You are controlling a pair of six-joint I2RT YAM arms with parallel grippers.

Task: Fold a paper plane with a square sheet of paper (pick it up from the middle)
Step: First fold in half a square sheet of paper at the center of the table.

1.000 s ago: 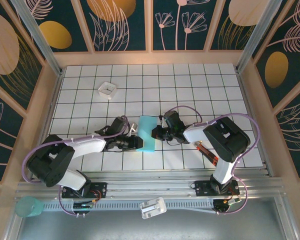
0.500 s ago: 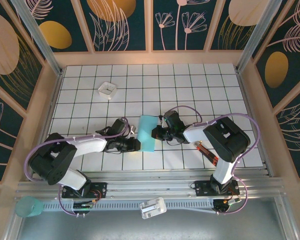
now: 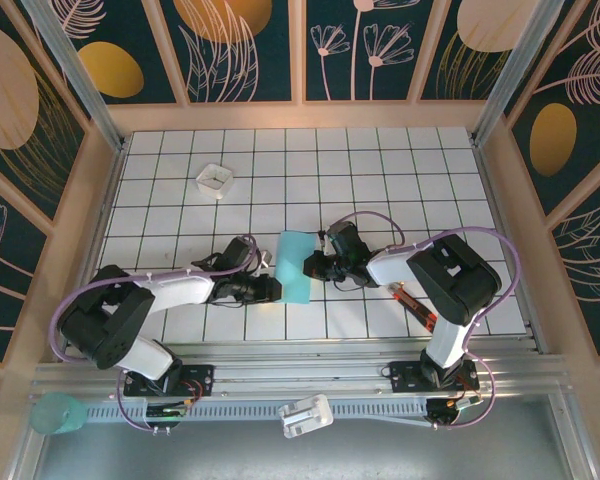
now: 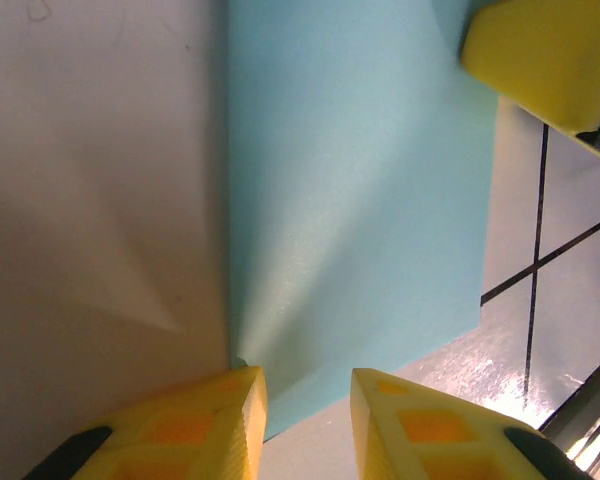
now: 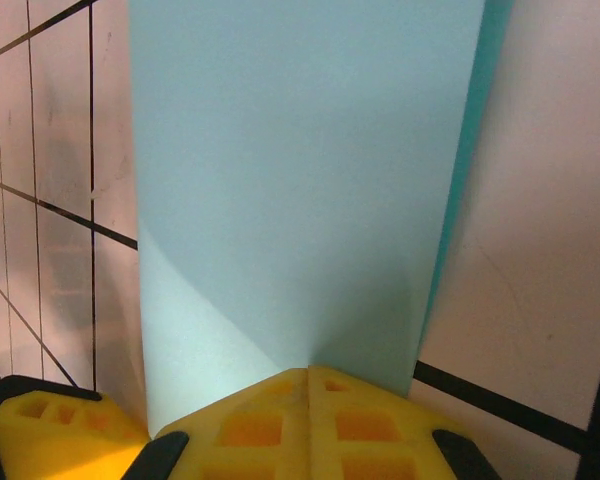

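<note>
The square sheet of paper (image 3: 295, 264) is folded into a tall turquoise rectangle at mid-table. My right gripper (image 3: 313, 267) is shut on its right edge; in the right wrist view the pads (image 5: 308, 375) meet on the paper (image 5: 300, 170), which fans out from them. My left gripper (image 3: 276, 288) is at the paper's lower left corner. In the left wrist view its fingertips (image 4: 308, 385) stand apart, with the paper's (image 4: 360, 190) edge lying in the gap and no pad pressing it. The right gripper's yellow finger (image 4: 550, 55) shows at the top right there.
A small white square tray (image 3: 216, 179) sits at the back left. A red-and-black pen-like tool (image 3: 415, 308) lies by the right arm's base. A teal cup (image 3: 58, 412) stands outside the front left corner. Wooden walls ring the gridded table (image 3: 380, 170).
My left gripper has drawn back slightly to the left at the paper's lower corner. The right gripper has kept its hold and place.
</note>
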